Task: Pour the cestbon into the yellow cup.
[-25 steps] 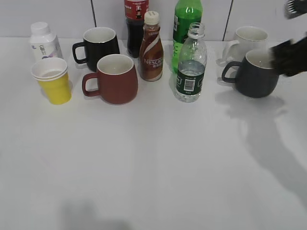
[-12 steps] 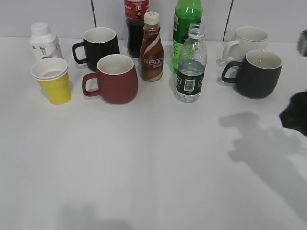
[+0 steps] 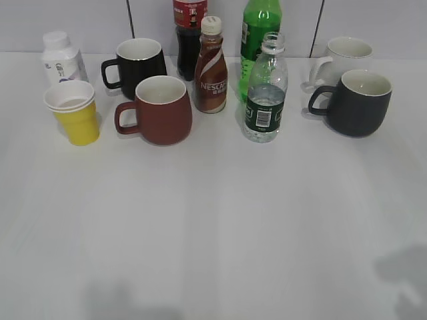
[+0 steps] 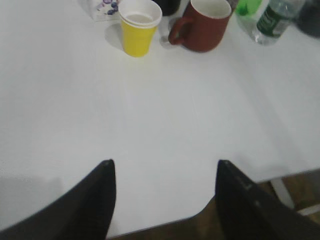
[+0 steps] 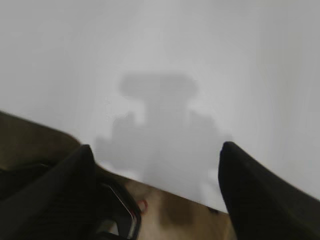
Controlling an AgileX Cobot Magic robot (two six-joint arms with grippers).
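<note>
The cestbon point(image 3: 266, 90), a small clear uncapped bottle with a dark green label, stands upright at the back centre; its lower part shows in the left wrist view point(image 4: 273, 19). The yellow cup point(image 3: 73, 112) stands upright at the back left and also shows in the left wrist view point(image 4: 139, 27). Neither gripper shows in the exterior view. My left gripper point(image 4: 162, 167) is open and empty above the table's near edge. My right gripper point(image 5: 156, 149) is open and empty over the table's edge, far from both things.
A dark red mug point(image 3: 159, 110), black mug point(image 3: 137, 62), brown Nescafe bottle point(image 3: 210, 65), tall green soda bottle point(image 3: 259, 33), cola bottle point(image 3: 189, 35), white bottle point(image 3: 61, 58), dark grey mug point(image 3: 356, 103) and white mug point(image 3: 343, 55) crowd the back row.
My right arm has drawn back from beside the dark grey mug, down and right, out of the exterior view; only its shadow remains at the lower right. The objects have not moved.
</note>
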